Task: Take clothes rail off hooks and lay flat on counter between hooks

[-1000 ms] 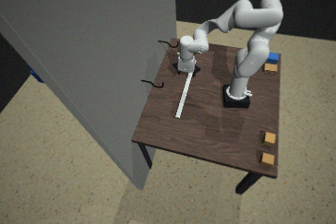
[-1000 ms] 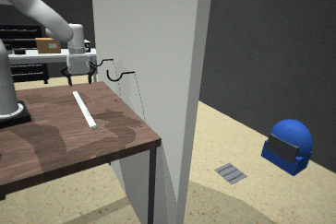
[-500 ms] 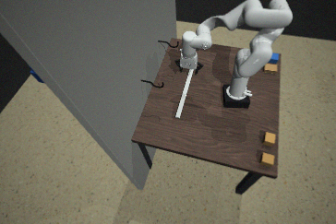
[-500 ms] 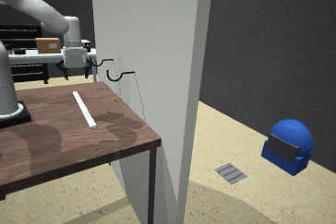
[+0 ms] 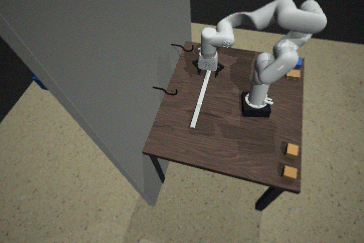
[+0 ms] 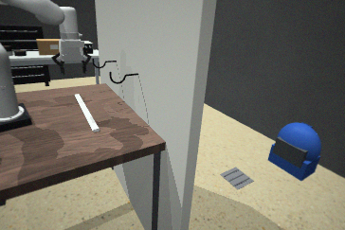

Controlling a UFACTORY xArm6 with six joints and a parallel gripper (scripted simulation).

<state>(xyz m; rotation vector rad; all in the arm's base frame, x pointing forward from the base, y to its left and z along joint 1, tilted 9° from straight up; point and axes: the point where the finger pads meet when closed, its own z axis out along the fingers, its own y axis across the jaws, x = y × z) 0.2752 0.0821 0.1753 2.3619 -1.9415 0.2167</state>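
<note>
The clothes rail [image 5: 200,102] is seen lying flat on the counter [image 5: 235,144], off the 2 hooks [image 5: 168,91], roughly parallel to the wall [image 5: 90,44] and a short way out from it, so the placing is judged done. The gripper [image 5: 208,70] is held above the rail's far end with fingers fully spread and nothing gripped, presumably for a clean release. 4 small boxes [image 5: 291,150] are noted along the right edge, well apart; nothing is seen in the way.
</note>
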